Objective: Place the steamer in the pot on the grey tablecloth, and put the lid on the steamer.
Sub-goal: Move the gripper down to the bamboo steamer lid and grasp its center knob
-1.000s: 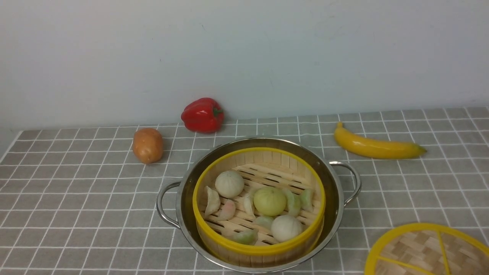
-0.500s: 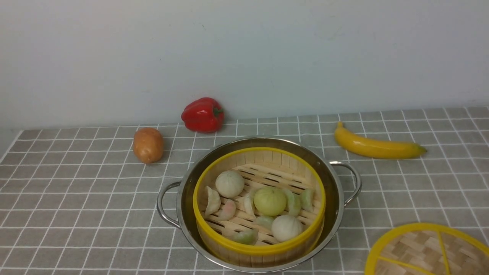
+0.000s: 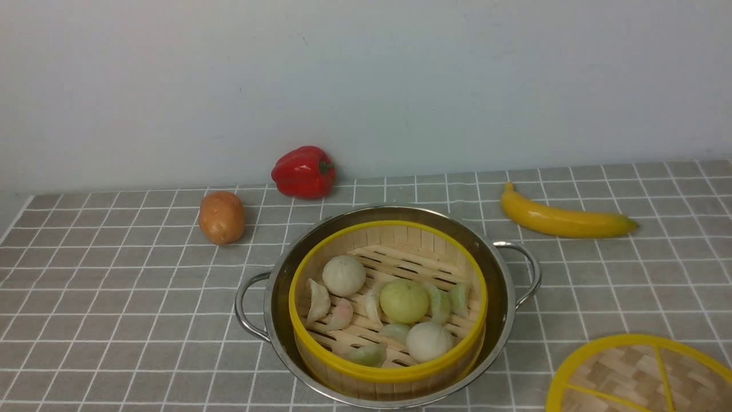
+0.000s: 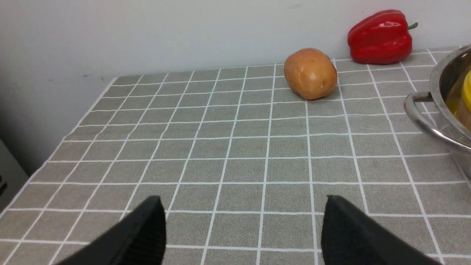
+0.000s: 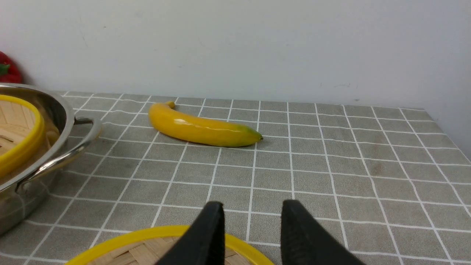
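Grey white-gridded tablecloth (image 3: 114,297), yellow-rimmed steamer (image 3: 389,375), red pepper (image 3: 303,171), yellow banana (image 3: 563,220).

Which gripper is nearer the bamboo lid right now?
Right. The right gripper is open, held still well above the table. The left gripper is open above bare tablecloth beyond the pot, on the potato side.

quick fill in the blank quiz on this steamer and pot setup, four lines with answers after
1. The steamer sits ____ the pot.
2. The lid lies flat on the grey tablecloth, on the robot's ____ side of the pot.
3. The pepper near the potato is ____ in colour.
4. The left gripper has its jaws ____, with nothing between them.

Missing words: inside; right; red; open
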{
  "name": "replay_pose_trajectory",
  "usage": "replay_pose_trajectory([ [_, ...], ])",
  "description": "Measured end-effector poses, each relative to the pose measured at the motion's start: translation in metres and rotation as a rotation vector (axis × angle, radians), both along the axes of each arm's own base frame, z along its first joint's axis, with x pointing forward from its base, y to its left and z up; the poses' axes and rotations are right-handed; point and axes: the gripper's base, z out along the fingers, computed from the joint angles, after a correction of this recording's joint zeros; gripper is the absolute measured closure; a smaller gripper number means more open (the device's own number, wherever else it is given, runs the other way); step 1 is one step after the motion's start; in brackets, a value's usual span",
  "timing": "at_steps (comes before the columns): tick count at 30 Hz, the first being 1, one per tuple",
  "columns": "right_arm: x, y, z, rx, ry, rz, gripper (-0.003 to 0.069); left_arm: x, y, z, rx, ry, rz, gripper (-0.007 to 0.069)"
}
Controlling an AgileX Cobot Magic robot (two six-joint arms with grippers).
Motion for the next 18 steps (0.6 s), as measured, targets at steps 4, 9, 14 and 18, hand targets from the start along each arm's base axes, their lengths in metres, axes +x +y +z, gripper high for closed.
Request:
replay_pose_trajectory([
  [4, 0.0, 0.0, 0.0, 0.006, 0.0, -0.001, 0.0416, 0.0, 0.0, 0.0, 0.0, 0.0, 0.0, 0.0099],
  [9, 0.0, 0.001, 0.011, 0.072, -0.068, -0.003, 0.0416, 0.0, 0.0, 0.0, 0.0, 0.0, 0.0, 0.0099],
  [14, -0.011, 0.001, 0.067, 0.12, -0.238, 0.007, 0.0416, 0.0, 0.0, 0.0, 0.0, 0.0, 0.0, 0.0099],
  [18, -0.023, 0.004, 0.116, 0.176, -0.225, 0.039, 0.0416, 0.0, 0.0, 0.0, 0.0, 0.0, 0.0, 0.0099],
])
